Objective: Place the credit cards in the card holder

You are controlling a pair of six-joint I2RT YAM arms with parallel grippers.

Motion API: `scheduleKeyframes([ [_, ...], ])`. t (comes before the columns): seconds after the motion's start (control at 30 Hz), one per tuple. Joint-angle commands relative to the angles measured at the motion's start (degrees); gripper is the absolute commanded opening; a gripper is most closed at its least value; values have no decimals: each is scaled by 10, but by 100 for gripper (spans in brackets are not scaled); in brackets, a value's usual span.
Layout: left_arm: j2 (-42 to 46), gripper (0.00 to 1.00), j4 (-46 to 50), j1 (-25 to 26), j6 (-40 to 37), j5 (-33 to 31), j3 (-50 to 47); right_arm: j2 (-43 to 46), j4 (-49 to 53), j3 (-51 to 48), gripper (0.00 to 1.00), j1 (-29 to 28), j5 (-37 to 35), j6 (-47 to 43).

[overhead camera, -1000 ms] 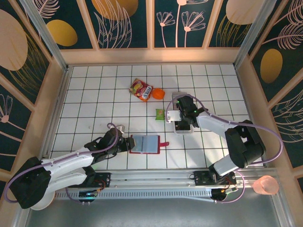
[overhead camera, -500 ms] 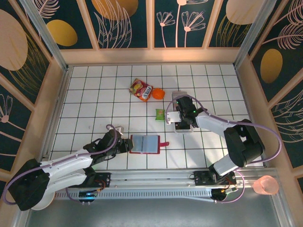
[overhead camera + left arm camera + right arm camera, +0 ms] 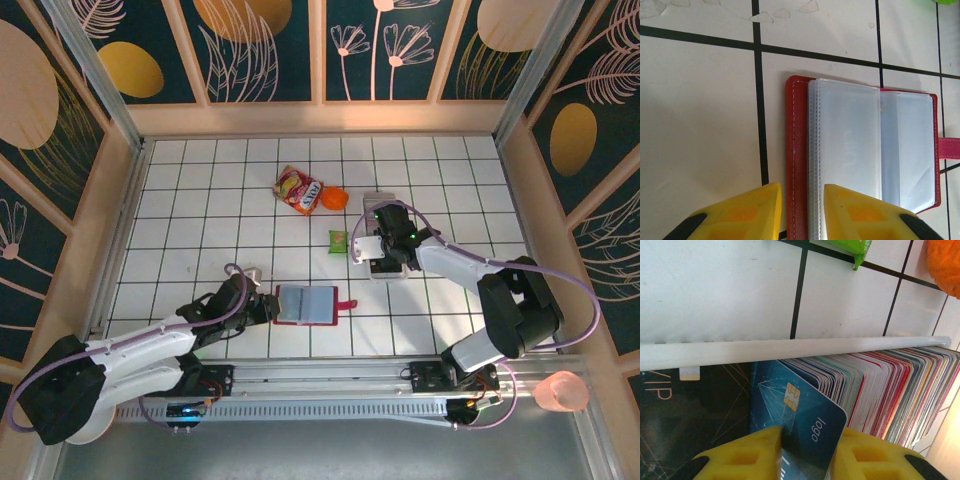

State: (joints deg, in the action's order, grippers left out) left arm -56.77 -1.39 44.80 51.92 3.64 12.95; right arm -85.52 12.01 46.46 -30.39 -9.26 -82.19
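Observation:
The card holder (image 3: 307, 304) (image 3: 850, 145) lies open on the tiles, red cover down and clear sleeves up, its snap tab (image 3: 950, 147) to the right. My left gripper (image 3: 270, 305) (image 3: 802, 192) straddles its left edge, one yellow finger outside the red cover and the other over the sleeves, with slim gaps on both sides. The credit cards (image 3: 890, 385) stand packed in a white tray (image 3: 377, 204) (image 3: 790, 347). My right gripper (image 3: 378, 255) (image 3: 809, 432) is closing on a blue chip card (image 3: 800, 405) tilted out at the front of the row.
A red-and-yellow snack packet (image 3: 298, 190), an orange object (image 3: 335, 198) (image 3: 945, 262) and a small green packet (image 3: 339, 240) (image 3: 850, 246) lie behind and left of the tray. A black card (image 3: 690, 415) rests beside the blue one. Wooden walls ring the table.
Both grippers have narrowed: the right one is still closing on the blue card and has edged slightly away from the arm bases along the tray, and the left fingers have drawn in around the holder's edge.

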Motion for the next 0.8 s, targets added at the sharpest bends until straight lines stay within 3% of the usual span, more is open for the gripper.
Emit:
scheduleKeyframes([
  [0.0, -2, 26, -12, 3, 7, 3, -7, 16, 3, 14, 26, 1, -21, -10],
  [0.27, -12, 25, -17, 2, 7, 3, -7, 34, 6, 17, 16, -5, -29, -4],
  [0.43, -27, 25, -23, 2, 4, 11, -6, 49, 22, 20, 15, -6, -33, 0],
  [0.5, -33, 17, -29, 3, 2, 18, -6, 56, 41, 24, 14, -6, -32, 7],
  [0.6, -38, 15, -34, 2, 5, 22, -9, 70, 68, 28, 13, -18, -26, 15],
  [0.77, -46, 18, -32, 3, 0, 23, -5, 101, 130, 40, 0, -33, -4, 47],
])
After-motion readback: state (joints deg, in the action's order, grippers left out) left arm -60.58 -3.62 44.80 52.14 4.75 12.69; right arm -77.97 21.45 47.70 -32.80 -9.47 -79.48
